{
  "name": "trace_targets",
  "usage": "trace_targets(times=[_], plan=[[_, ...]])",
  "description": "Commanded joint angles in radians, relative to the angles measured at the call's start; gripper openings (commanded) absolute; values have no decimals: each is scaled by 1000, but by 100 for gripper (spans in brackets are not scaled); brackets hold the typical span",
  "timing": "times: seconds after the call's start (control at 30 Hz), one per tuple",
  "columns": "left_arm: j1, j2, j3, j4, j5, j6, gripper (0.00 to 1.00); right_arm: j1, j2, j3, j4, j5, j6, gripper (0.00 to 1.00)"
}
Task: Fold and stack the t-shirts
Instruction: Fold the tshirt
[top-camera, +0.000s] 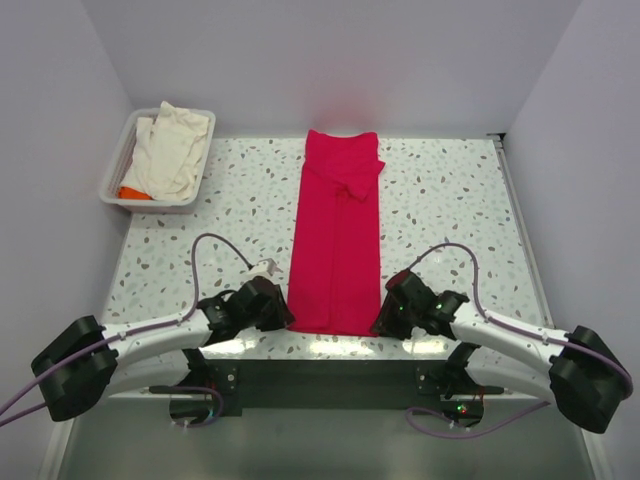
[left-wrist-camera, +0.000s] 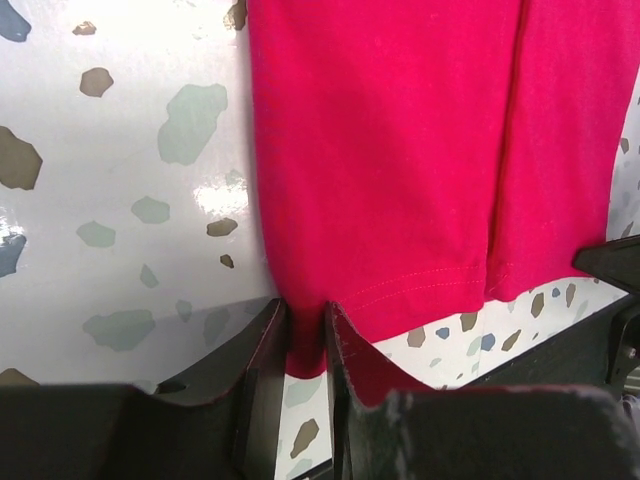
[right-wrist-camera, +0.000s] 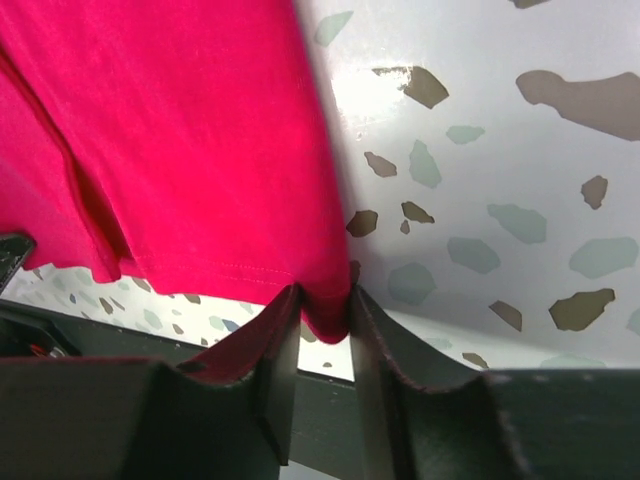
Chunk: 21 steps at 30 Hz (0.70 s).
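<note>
Table (top-camera: 450, 200): speckled white, pale walls around.
Red shirt (top-camera: 335, 250): long folded strip, centre, running 12 to 6 o'clock.
Left claw (left-wrist-camera: 305, 335): 7 o'clock, pinching near hem corner.
Right claw (right-wrist-camera: 322, 310): 5 o'clock, pinching other hem corner.
Tray (top-camera: 120, 185): 10 o'clock, holding cream shirt (top-camera: 175, 150), orange cloth (top-camera: 132, 192).

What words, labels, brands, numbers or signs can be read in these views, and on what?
No text can be read in any view.
The red t-shirt is plain, with no print or label showing.
The cream-white t-shirt and the white tray show no marks.
The small white tag on the left arm is too small to read.
</note>
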Motion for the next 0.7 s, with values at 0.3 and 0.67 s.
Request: trace_targets(times=[0.3,0.67], plan=[[-73,19,6,-43,5,-16,0,3,20,31,-82,30,-78,0],[-204,-55,58,-132,-55,-94,0,34,-143,85,-242,31,-121,0]])
